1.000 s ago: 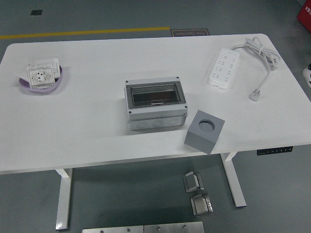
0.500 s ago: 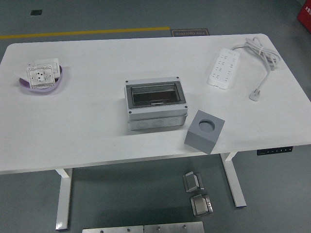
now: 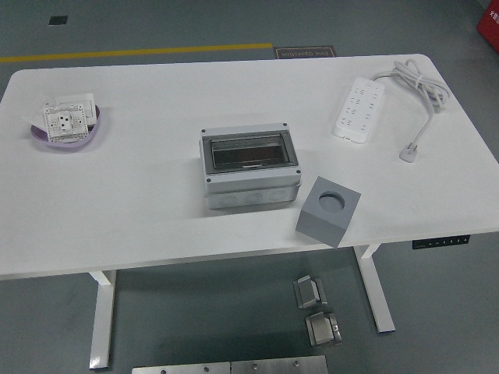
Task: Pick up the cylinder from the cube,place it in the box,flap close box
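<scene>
Grey box [image 3: 250, 169] and grey cube [image 3: 328, 210] on a white tabletop [image 3: 148, 195] — neither robot hand is in view, so the state of the fingers cannot be told.

The box sits mid-table, its dark clear flap lying over the front. The cube stands just beside its right front corner, tilted, with a round socket on top — whether the cylinder sits in it is hard to judge. A purple dish [image 3: 69, 133] of switch plates lies far left; a white power strip [image 3: 359, 107] far right.
</scene>
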`<state>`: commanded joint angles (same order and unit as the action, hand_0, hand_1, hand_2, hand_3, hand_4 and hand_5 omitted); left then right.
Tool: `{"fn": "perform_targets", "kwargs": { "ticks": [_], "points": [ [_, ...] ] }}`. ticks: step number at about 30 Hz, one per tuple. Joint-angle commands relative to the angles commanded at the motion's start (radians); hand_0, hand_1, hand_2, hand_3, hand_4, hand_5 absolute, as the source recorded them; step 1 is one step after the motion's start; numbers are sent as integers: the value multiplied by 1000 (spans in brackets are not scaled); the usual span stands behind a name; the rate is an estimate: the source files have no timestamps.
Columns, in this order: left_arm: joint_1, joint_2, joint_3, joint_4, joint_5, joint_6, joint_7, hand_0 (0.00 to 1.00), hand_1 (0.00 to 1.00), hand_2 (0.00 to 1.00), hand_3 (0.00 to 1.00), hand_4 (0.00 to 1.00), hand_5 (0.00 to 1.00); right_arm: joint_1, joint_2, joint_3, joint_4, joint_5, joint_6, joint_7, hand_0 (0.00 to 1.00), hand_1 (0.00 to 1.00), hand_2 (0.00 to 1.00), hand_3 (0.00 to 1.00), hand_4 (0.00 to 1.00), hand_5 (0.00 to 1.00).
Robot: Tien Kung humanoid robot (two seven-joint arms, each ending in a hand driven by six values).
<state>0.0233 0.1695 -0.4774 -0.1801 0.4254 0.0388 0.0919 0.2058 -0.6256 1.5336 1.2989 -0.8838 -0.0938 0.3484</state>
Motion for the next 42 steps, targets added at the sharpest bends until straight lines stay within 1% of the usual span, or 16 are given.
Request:
{"fn": "perform_targets", "kwargs": {
  "ticks": [3, 9, 15, 16, 20, 21, 27, 28, 33, 34, 42],
  "points": [
    [3, -3, -10, 0, 9, 0, 3, 662, 651, 542, 582, 567, 244, 3, 3, -2, -2, 2, 0, 0, 466, 547, 664, 743, 698, 413],
    [2, -8, -6, 0, 4, 0, 1, 662, 651, 542, 582, 567, 244, 6, 10, -14, -5, 8, 1, 2, 466, 547, 664, 743, 698, 413],
    [4, -11, -14, 0, 13, 0, 3, 662, 651, 542, 581, 565, 244, 15, 27, -25, -10, 9, 4, 5, 467, 556, 669, 743, 695, 407],
    [4, -11, -16, 0, 15, 0, 4, 662, 651, 541, 581, 565, 244, 16, 30, -26, -11, 10, 6, 6, 479, 582, 680, 743, 693, 404],
    [6, -13, -25, 0, 24, 0, 6, 662, 651, 541, 581, 565, 244, 15, 38, -26, -12, 13, 14, 8, 479, 582, 680, 743, 693, 404],
    [7, -13, -26, 0, 25, 0, 6, 662, 651, 541, 581, 565, 245, 14, 40, -26, -12, 14, 16, 9, 506, 636, 705, 749, 694, 402],
    [10, -16, -29, 0, 29, -1, 7, 662, 651, 541, 581, 565, 245, 4, 52, -24, -11, 23, 29, 13, 506, 636, 705, 749, 694, 402],
    [11, -17, -28, 0, 27, -1, 7, 662, 651, 541, 581, 565, 245, 2, 55, -23, -11, 25, 30, 14, 742, 752, 786, 766, 694, 398],
    [12, -17, -26, 0, 26, -1, 5, 662, 651, 541, 581, 565, 245, -6, 63, -20, -10, 34, 36, 17, 742, 752, 786, 766, 694, 398],
    [12, -17, -26, 0, 26, -1, 5, 662, 651, 542, 581, 565, 245, -6, 64, -20, -10, 35, 37, 17, 800, 781, 803, 779, 695, 398],
    [11, -21, -18, 0, 21, -2, 2, 662, 652, 541, 580, 565, 246, -8, 62, -18, 3, 19, 36, 16, 807, 785, 806, 778, 695, 395]
  ]
}}
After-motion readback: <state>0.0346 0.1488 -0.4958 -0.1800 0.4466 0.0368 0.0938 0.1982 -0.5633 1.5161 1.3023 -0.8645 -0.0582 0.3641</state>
